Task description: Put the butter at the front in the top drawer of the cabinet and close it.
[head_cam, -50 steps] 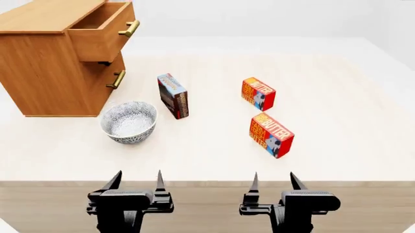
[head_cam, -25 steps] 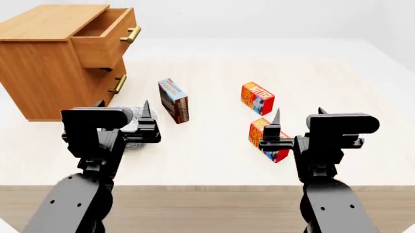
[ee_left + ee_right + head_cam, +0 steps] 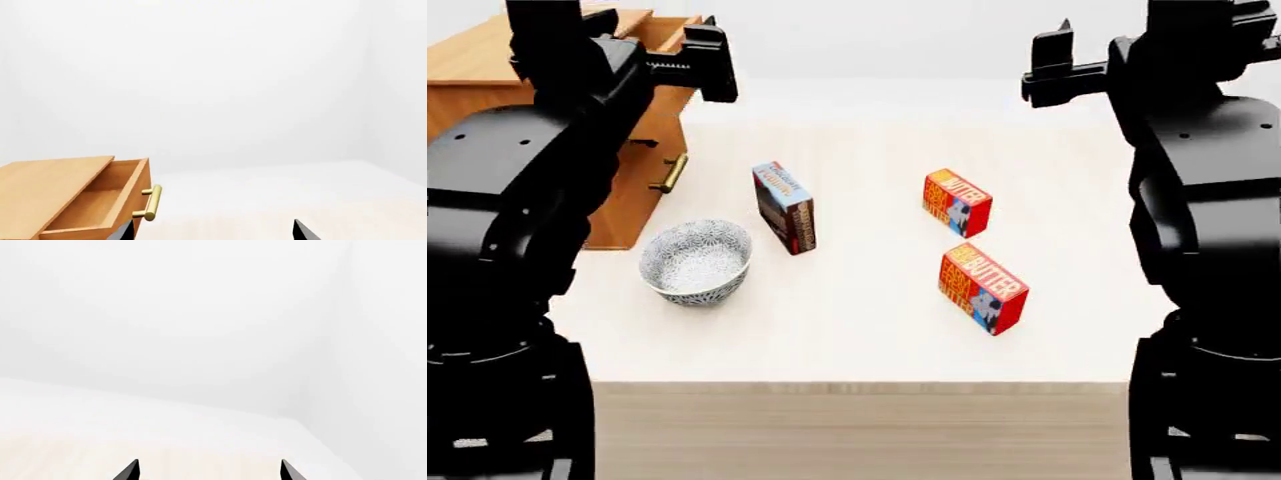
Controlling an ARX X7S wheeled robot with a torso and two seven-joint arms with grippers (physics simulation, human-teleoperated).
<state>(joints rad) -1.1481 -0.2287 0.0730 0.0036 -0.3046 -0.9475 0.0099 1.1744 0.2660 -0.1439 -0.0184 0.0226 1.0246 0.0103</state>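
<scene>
Head view: two butter cartons [image 3: 982, 288], one bowl [image 3: 697, 262].

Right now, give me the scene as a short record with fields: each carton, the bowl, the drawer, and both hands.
front butter: butter lying on the table, nearest the robot, untouched
rear butter: second butter carton farther back, apart from the first
pudding box: chocolate pudding box on edge, between the bowl and the cartons
bowl: patterned bowl upright beside the cabinet
top drawer: top drawer pulled open, nothing visible inside
left hand: left hand raised, open, holding nothing
right hand: right hand raised, open, holding nothing
</scene>
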